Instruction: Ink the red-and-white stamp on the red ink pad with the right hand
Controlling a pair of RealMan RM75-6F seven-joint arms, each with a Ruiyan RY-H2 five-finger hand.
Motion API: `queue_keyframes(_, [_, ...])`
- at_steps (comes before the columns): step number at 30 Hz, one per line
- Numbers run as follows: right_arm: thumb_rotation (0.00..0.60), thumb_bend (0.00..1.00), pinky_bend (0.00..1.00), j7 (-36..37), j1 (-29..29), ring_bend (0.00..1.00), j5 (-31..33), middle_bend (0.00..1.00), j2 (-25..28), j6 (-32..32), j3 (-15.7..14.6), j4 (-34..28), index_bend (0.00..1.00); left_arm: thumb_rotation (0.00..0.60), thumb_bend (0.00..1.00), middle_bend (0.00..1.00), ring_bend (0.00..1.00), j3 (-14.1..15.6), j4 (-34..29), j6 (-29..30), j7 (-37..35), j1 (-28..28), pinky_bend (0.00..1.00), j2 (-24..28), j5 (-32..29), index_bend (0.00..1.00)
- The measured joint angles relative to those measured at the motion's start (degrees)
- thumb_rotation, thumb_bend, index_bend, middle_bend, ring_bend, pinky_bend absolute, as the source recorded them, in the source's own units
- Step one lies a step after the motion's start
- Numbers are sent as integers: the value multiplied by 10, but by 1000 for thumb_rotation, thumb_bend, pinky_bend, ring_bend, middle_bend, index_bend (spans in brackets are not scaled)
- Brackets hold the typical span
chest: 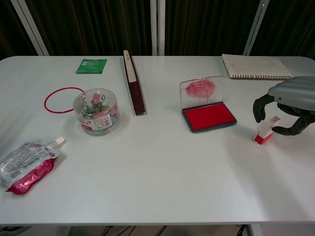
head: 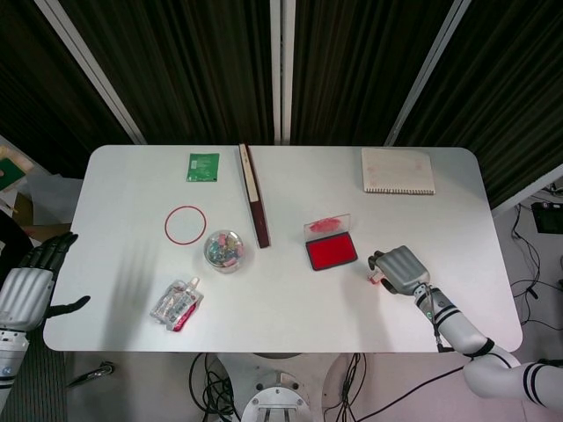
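The red-and-white stamp (chest: 266,132) stands tilted on the table, right of the open red ink pad (chest: 209,117), its white top leaning right. My right hand (chest: 288,105) arches over it with its fingers curled. One finger hangs just left of the stamp with a small gap, and the thumb lies close on its right. From the head view the stamp's red end and part of its white body show by the right hand (head: 400,268), right of the ink pad (head: 332,253). My left hand (head: 31,281) hangs off the table's left edge, fingers apart and holding nothing.
The pad's clear lid (chest: 202,89) stands up behind it. A notebook (chest: 256,66) lies at the back right and a long dark wooden bar (chest: 134,82) in the middle. A tub of clips (chest: 97,111), a red ring (chest: 63,100), a green packet (chest: 91,65) and a pouch (chest: 28,164) sit left.
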Motion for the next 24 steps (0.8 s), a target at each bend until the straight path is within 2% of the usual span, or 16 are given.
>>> queue_keyframes(6, [600, 301, 994, 7, -6, 801, -9, 338, 6, 14, 1, -6, 389, 557, 47, 82, 85, 0, -2, 2, 2, 0, 189, 1, 0, 54])
queue_keyframes(10, [600, 289, 990, 25, -19, 794, -27, 319, 20, 46, 1, -21, 321, 558, 47, 82, 85, 0, -3, 4, 2, 2, 189, 2, -1, 54])
queue_keyframes(12, [600, 265, 959, 40, -33, 741, -46, 303, 33, 76, -1, -34, 256, 557, 47, 82, 85, -1, -3, 5, 1, 4, 189, 3, -3, 54])
queue_keyframes(13, [600, 248, 921, 48, -40, 663, -56, 280, 39, 93, -3, -40, 205, 557, 47, 82, 85, -1, -4, 6, 0, 4, 189, 4, -3, 54])
queue_keyframes(15, [600, 204, 643, 71, -62, 334, -80, 165, 52, 142, -7, -49, 78, 557, 48, 82, 85, -1, -7, 7, 0, 5, 189, 6, -3, 54])
queue_keyframes(16, [600, 171, 372, 80, -73, 140, -90, 82, 57, 167, -8, -51, 22, 555, 48, 82, 85, -1, -8, 8, 1, 5, 189, 8, -3, 54])
queue_keyframes(17, [600, 140, 140, 87, -85, 20, -99, 22, 60, 195, -9, -50, 0, 555, 47, 82, 85, -2, -10, 9, 3, 5, 189, 11, -2, 54])
queue_keyframes(18, [600, 124, 45, 91, -102, 0, -109, 4, 62, 236, -8, -46, 0, 554, 48, 82, 85, -2, -12, 10, 4, 5, 189, 13, -2, 54])
queue_keyframes(19, [600, 105, 0, 90, -117, 0, -114, 0, 63, 268, -7, -41, 0, 559, 47, 82, 85, -3, -14, 11, 5, 5, 189, 14, -2, 54])
queue_keyframes(21, [600, 97, 0, 88, -157, 0, -117, 0, 65, 341, -2, -29, 0, 559, 47, 82, 85, -7, -15, 16, 10, 5, 189, 16, -2, 54])
queue_keyframes(24, [600, 88, 0, 94, -218, 0, -106, 0, 67, 414, 7, -9, 0, 559, 47, 82, 85, -10, -15, 19, 16, 5, 189, 13, -2, 54])
